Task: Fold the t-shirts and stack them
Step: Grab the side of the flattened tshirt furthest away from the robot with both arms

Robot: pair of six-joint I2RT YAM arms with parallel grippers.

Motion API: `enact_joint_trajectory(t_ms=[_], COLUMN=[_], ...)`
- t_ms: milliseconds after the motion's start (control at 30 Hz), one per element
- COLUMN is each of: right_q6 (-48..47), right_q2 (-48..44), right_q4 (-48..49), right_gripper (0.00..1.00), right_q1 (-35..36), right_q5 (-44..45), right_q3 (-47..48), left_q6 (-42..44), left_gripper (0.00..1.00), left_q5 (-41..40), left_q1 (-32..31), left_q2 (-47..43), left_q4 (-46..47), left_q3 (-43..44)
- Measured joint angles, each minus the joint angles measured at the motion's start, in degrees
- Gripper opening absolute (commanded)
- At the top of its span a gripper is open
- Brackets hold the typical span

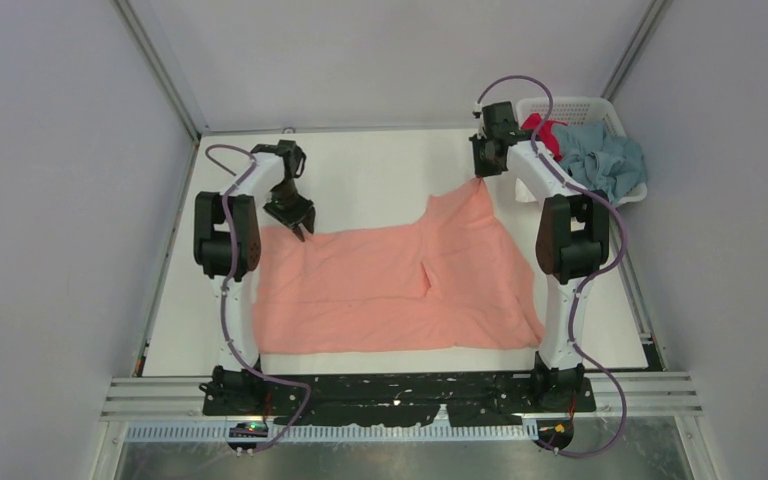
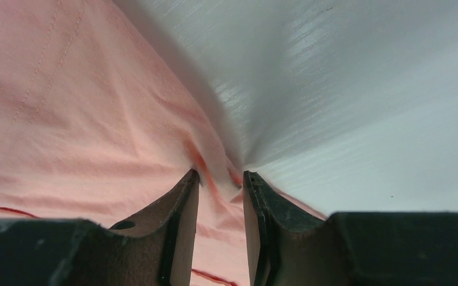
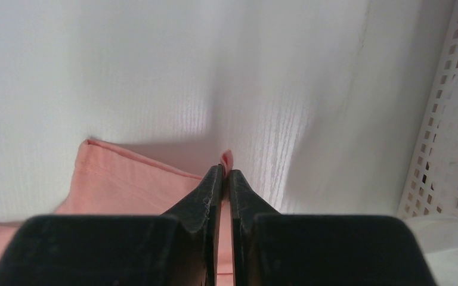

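Basket (image 1: 600, 104) check first: white plastic lattice, tucked at the far right corner of the table (image 1: 360, 165). Holds a crumpled dusty blue t-shirt (image 1: 605, 160), heaped high and spilling over the near rim. Holds a red t-shirt (image 1: 543, 127) too, bunched at the left end, partly hidden behind the right arm.

Over to the left of the basket now: salmon-pink t-shirt (image 1: 390, 290), spread wide and mostly flat on the table, much nearer the arm bases than the basket. Rumpled into a short ridge near its middle. Drawn up at one corner into a peak pointing toward the basket's left side.

Right gripper (image 1: 482, 172), just beside the basket's left wall, high at that peak. Clamped tight on it, going by the wrist view, with only a thin strip of pink between the fingers and a tiny tip poking out past the ends. Lattice wall right there at the edge of that same view.

Left gripper (image 1: 303, 222), well to the left of the basket, down at the pink shirt's far left corner. Closing on a pinch of pink cloth, with a narrow gap between the fingers filled by fabric and puckers running in toward the tips.
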Motion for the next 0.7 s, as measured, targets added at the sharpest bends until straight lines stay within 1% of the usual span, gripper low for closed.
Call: enact_joint_trajectory(t_ms=[167, 233, 267, 400, 433, 467, 700], right_q6=[-1.46, -1.99, -2.19, -2.93, -3.08, -3.28, -4.09], right_q2=[-0.09, -0.26, -0.35, -1.11, -1.33, -1.6, -3.56], right_q4=[-0.07, -0.09, -0.15, -0.26, -0.28, -0.24, 0.07], right_gripper=[0.11, 0.11, 0.11, 0.11, 0.11, 0.11, 0.09], right_q1=[-0.02, -0.07, -0.07, -0.26, -0.35, -0.44, -0.68], right_q5=[2.29, 2.99, 3.21, 4.31, 4.48, 4.5, 3.54], right_q3=[-0.44, -0.61, -0.63, -0.92, -0.94, -1.05, -2.47], left_q6=[-0.04, -0.11, -0.15, -0.28, -0.22, -0.15, 0.55], left_gripper=[0.35, 0.32, 0.26, 0.08, 0.03, 0.0, 0.0], left_q5=[0.33, 0.5, 0.55, 0.98, 1.05, 1.2, 1.57], left_q1=[0.04, 0.11, 0.17, 0.39, 0.42, 0.44, 0.42], left_q2=[0.35, 0.42, 0.48, 1.05, 1.16, 1.27, 1.77], left_q4=[-0.04, -0.04, -0.13, -0.17, -0.17, -0.22, -0.5], left_q3=[0.04, 0.07, 0.17, 1.01, 1.14, 1.29, 2.19])
